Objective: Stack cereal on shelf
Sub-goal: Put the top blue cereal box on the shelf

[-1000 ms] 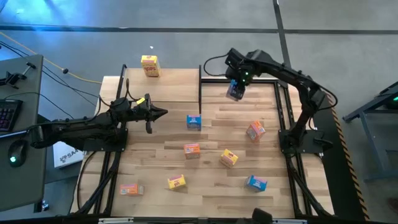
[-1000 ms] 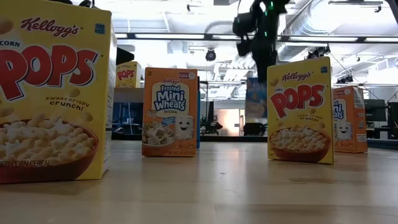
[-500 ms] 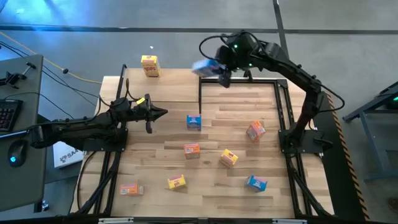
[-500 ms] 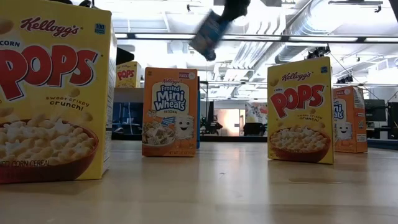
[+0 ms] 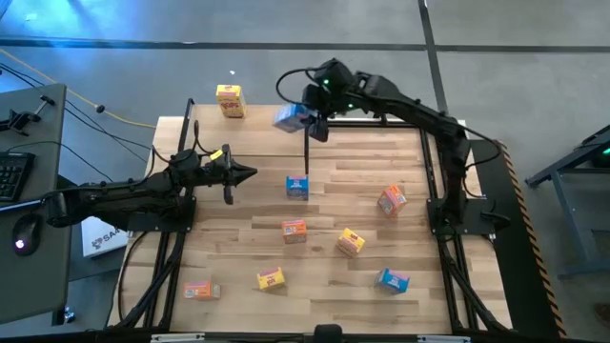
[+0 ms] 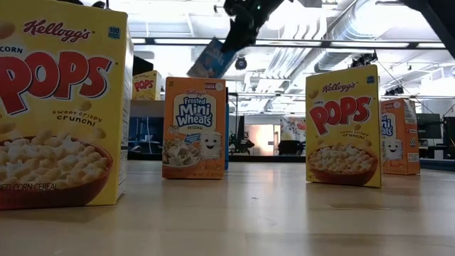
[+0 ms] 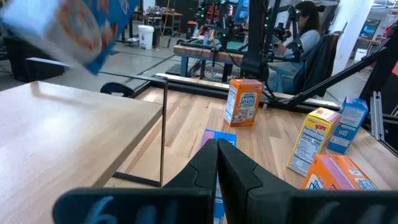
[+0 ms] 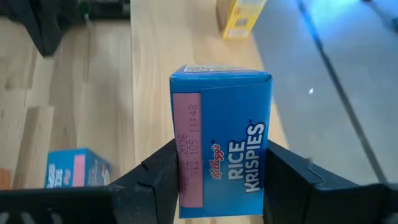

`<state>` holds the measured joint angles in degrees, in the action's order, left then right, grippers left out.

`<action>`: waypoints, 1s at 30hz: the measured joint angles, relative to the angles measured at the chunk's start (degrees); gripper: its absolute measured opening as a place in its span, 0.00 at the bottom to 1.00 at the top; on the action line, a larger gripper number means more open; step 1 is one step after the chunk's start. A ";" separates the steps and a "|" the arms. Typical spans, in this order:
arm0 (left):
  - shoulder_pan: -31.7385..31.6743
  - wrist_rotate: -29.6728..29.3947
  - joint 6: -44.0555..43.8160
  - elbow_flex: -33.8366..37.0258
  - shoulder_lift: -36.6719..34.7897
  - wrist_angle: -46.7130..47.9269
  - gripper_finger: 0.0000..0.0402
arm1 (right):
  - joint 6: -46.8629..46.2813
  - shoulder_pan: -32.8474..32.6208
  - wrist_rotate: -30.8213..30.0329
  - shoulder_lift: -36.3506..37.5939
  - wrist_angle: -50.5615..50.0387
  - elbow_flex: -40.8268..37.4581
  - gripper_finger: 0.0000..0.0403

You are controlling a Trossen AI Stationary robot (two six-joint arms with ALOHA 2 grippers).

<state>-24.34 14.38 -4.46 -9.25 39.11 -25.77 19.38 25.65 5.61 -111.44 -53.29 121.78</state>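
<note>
My right gripper (image 5: 307,116) is shut on a blue Rice Krispies cereal box (image 5: 290,117) and carries it in the air over the right edge of the light-wood shelf (image 5: 243,133). The low view shows that box (image 6: 211,60) tilted below the gripper (image 6: 238,32). One yellow box (image 5: 229,100) stands at the middle of the shelf's far edge. My left gripper (image 5: 250,174) is shut and hovers at the shelf's near edge, pointing right. Several more boxes lie on the table, among them a blue one (image 5: 297,187) by the shelf's near right post. My right gripper pinches the blue box between its two fingers (image 8: 158,177), one on each of two opposite sides (image 8: 186,186), at the end nearer the wrist. The fingers come from the table's right, slanting down. The box is lifted clear and tilted, its free end (image 8: 221,71) pointing away.
On the table lie orange boxes (image 5: 294,230) (image 5: 392,200) (image 5: 197,290), yellow boxes (image 5: 350,242) (image 5: 271,279) and two blue boxes (image 5: 393,280). Thin black shelf posts (image 5: 307,152) stand at the board's corners. Bare board lies between the yellow box and the carried box.
My right gripper has carried the blue box up and toward the table's left, from over the table beside the shelf to over the shelf's right edge. The box has tipped over from hanging down to slanting.
</note>
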 joint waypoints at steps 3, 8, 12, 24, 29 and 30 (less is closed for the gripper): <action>0.00 -0.01 -0.03 -0.01 0.01 0.46 0.01 | 0.00 -0.13 -0.53 -0.99 -1.18 -0.02 0.43; 0.00 -0.01 -0.44 -0.01 0.01 0.49 0.01 | -1.17 -0.20 -1.83 -2.01 -2.12 -0.02 0.43; 0.02 -0.01 -0.49 -0.01 0.01 0.49 0.01 | -1.29 -0.20 -3.09 -2.80 -2.09 0.00 0.44; 0.04 0.01 -0.99 -0.01 0.01 0.47 0.01 | -1.47 -0.28 -4.07 -3.76 0.13 0.00 0.61; 0.04 0.02 -0.99 -0.01 0.01 0.49 0.01 | -1.33 -0.29 -4.29 -3.76 2.80 0.00 0.62; 0.04 0.01 -0.99 -0.01 0.01 0.49 0.01 | -1.32 -0.31 -4.87 -3.76 3.64 0.00 0.63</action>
<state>-24.29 14.39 -5.45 -9.26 39.11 -25.28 18.06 25.34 0.74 -115.20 -49.66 121.78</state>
